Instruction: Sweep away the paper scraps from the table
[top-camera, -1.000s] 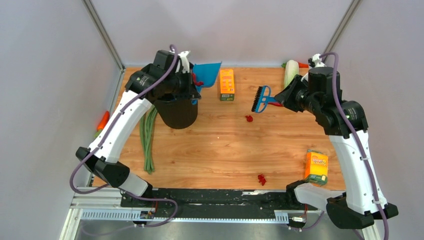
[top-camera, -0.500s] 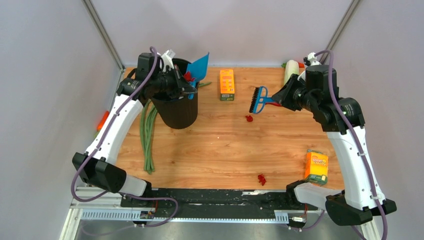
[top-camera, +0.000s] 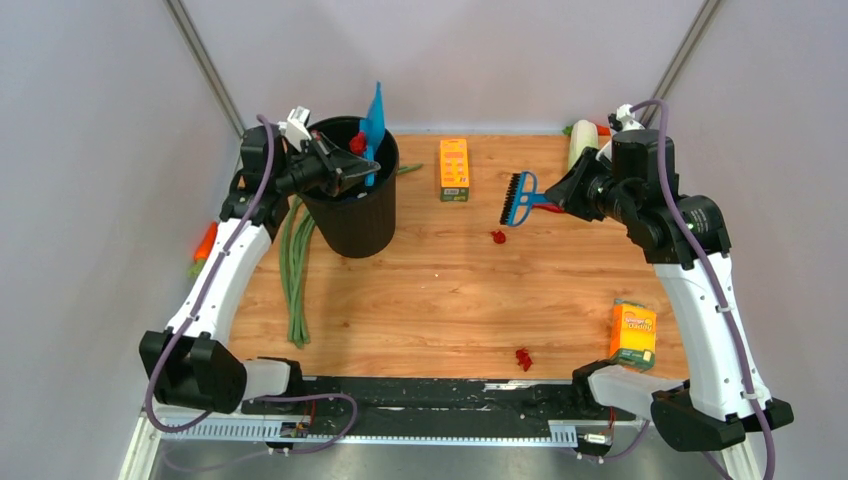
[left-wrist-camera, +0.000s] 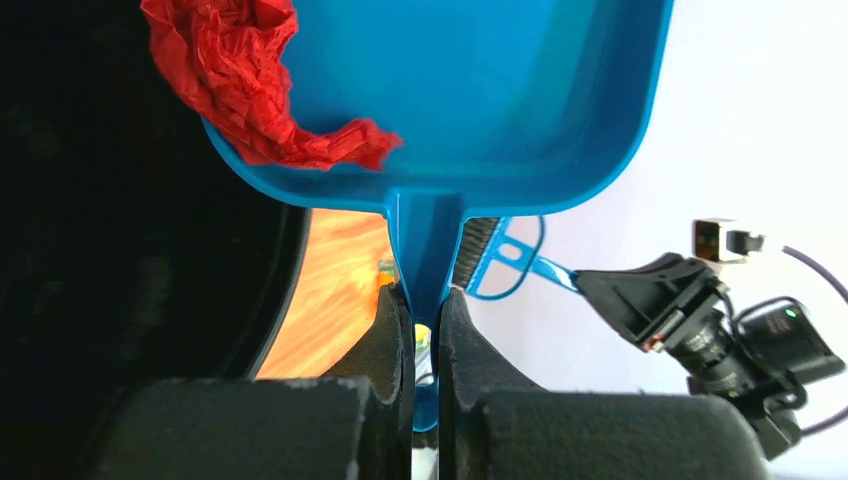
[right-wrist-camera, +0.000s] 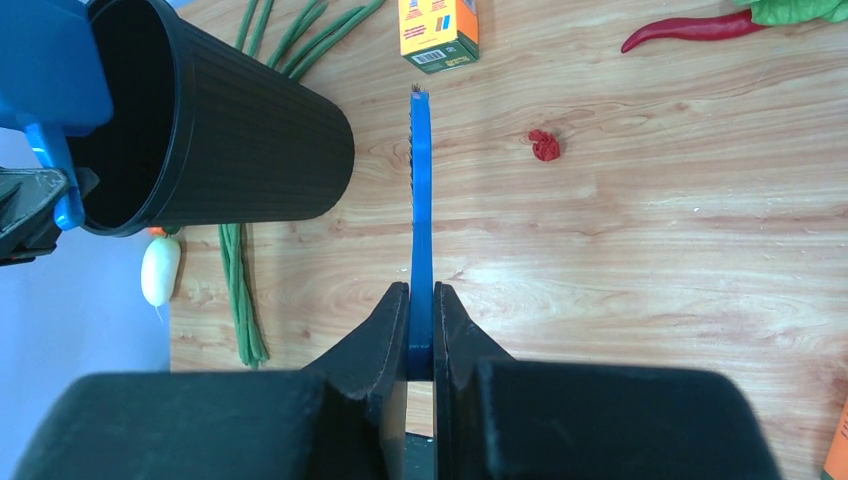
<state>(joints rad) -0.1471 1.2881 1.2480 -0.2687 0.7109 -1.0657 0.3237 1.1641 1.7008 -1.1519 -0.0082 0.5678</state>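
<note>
left tool (left-wrist-camera: 425, 305) pinches the blue dustpan (left-wrist-camera: 500, 100) handle over the black bin (top-camera: 355, 215), right tool (right-wrist-camera: 421, 300) clamps the brush (right-wrist-camera: 421, 200).

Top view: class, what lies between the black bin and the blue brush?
The orange box lies between the black bin and the blue brush, as the top view shows.

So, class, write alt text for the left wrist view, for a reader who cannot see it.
The left gripper is shut on the handle of a blue dustpan; a crumpled red paper scrap lies at the pan's edge, next to the dark inside of a black bin. A strip of wooden table shows below.
</note>
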